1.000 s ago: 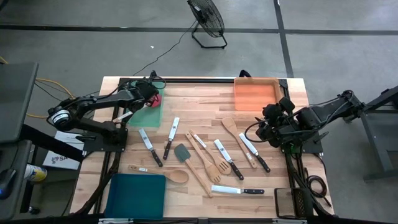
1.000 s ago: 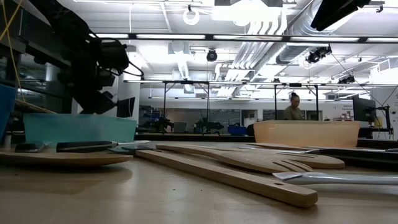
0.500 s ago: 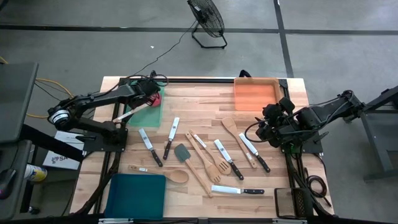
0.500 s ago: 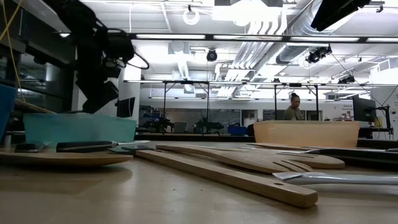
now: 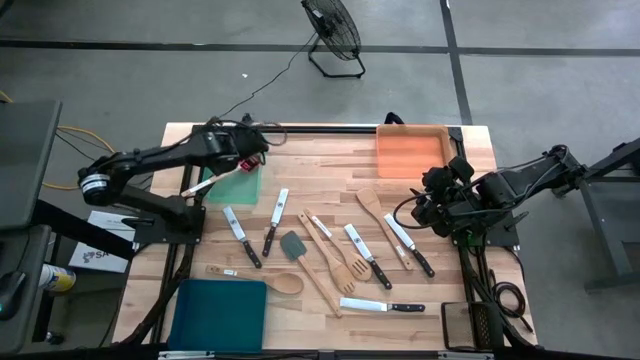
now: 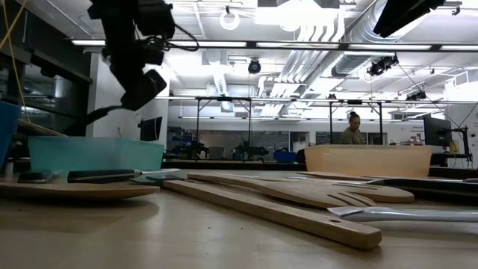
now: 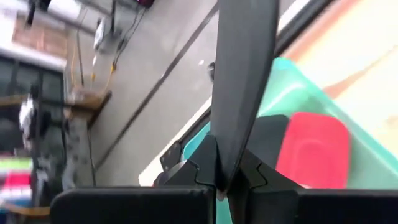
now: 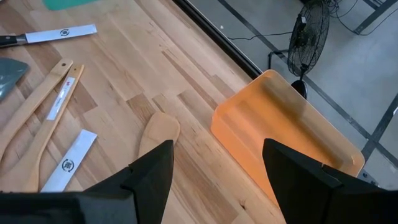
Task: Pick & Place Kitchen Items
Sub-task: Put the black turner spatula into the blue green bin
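Above the green tray (image 5: 235, 182), a black handle (image 7: 239, 87) is pinched by the left gripper (image 5: 243, 152), its head hidden; the right gripper (image 8: 214, 174) is held spread.

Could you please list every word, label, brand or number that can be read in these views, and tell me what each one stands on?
No text can be read in any view.
Knife blades by the right tool carry a round printed mark: too small to read.
White box on the floor beside the table: dark lettering, too small and partly hidden.
Red spatula near the left tool: no marking visible.
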You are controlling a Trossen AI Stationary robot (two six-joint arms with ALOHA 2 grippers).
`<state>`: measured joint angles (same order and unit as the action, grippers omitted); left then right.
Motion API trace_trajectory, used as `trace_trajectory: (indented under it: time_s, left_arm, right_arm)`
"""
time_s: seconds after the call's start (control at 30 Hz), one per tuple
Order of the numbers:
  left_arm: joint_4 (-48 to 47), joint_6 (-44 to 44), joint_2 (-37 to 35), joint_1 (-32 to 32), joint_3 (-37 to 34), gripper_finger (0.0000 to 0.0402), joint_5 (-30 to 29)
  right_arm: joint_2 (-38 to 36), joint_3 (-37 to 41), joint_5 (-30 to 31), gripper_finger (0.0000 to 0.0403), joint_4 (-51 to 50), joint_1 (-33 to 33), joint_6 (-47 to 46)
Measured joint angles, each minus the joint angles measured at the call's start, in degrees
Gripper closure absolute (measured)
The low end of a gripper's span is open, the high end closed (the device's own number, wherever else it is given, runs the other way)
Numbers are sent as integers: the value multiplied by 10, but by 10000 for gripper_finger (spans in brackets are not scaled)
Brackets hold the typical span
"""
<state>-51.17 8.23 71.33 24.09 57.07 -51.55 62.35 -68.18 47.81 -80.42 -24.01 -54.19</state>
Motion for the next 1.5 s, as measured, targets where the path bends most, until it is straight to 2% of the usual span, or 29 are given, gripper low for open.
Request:
trace_trajectory:
  time_s: [0.2,0.3,0.37,0.47,0.57,0.8,1.03,1.2,1.5]
  left_arm:
    - [1,-16,0,-75,3,398,-4]
    - [1,-27,0,-107,3,398,-40]
    - [0,-56,0,-121,3,398,-66]
    - [-10,-118,0,-136,3,398,-71]
    - [-42,-166,0,-149,3,398,-52]
    - [-148,-249,0,-151,3,398,51]
    - [-202,-408,0,-151,3,398,109]
    - [-214,-482,10,-151,3,398,120]
    - [-237,-510,58,-150,-31,398,100]
  right_arm:
    - [0,0,-2,164,0,0,0]
    - [0,0,-2,164,0,0,0]
    - [0,0,-2,164,0,0,0]
    - [0,0,-2,164,0,0,-1]
    - [0,0,-4,164,0,0,-1]
    - [0,0,-6,164,0,0,-2]
    - [0,0,-3,164,1,0,-2]
    - [0,0,-3,164,5,0,-2]
    - [0,0,-3,164,9,0,-2]
